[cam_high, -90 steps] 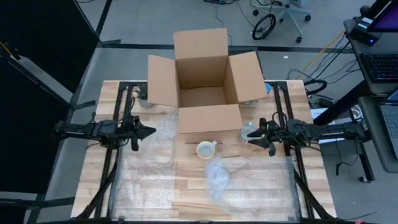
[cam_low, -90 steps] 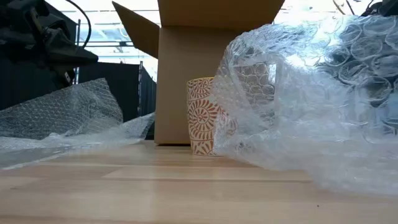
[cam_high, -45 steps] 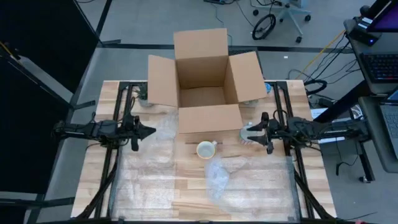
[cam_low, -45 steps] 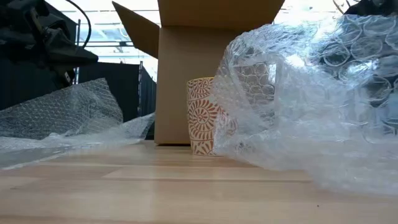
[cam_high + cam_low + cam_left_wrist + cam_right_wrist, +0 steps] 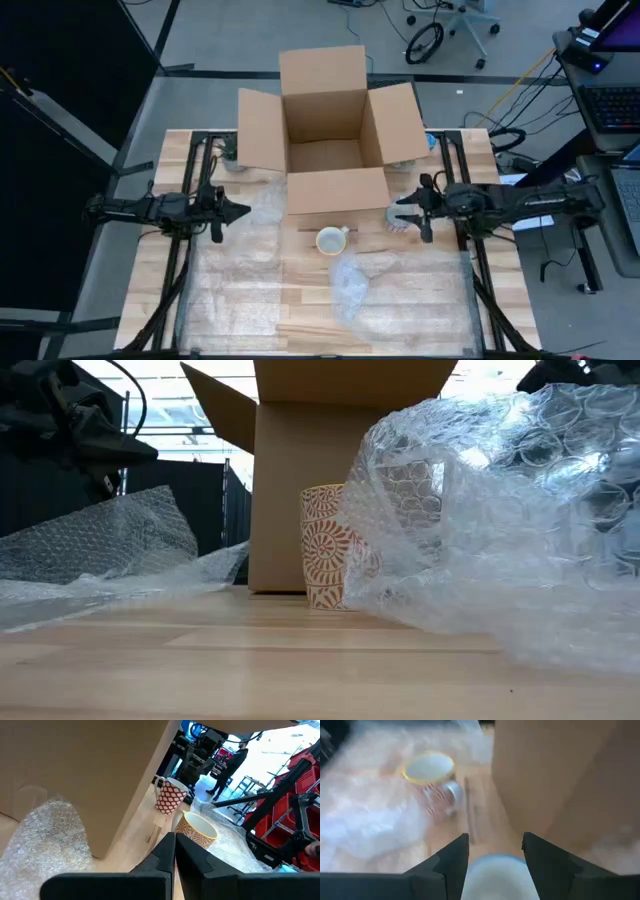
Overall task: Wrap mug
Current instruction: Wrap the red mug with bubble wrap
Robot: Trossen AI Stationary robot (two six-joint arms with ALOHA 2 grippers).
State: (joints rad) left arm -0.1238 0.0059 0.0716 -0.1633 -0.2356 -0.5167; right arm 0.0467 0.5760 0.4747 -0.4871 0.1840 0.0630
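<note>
Right jaws (image 5: 404,214) spread apart, well right of the mug (image 5: 331,240), left jaws (image 5: 243,211) clenched, waiting at table's left

Behind mug (image 5: 331,240): the cardboard box (image 5: 325,140) blocked you.
Front: crumpled bubble wrap (image 5: 351,285) crowded it.
Left side: you had bare table (image 5: 300,255).

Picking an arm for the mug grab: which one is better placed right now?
Right, probably. The right end effector is open and nearer the mug, facing it. The left end effector is shut, parked farther off over bubble wrap.
</note>
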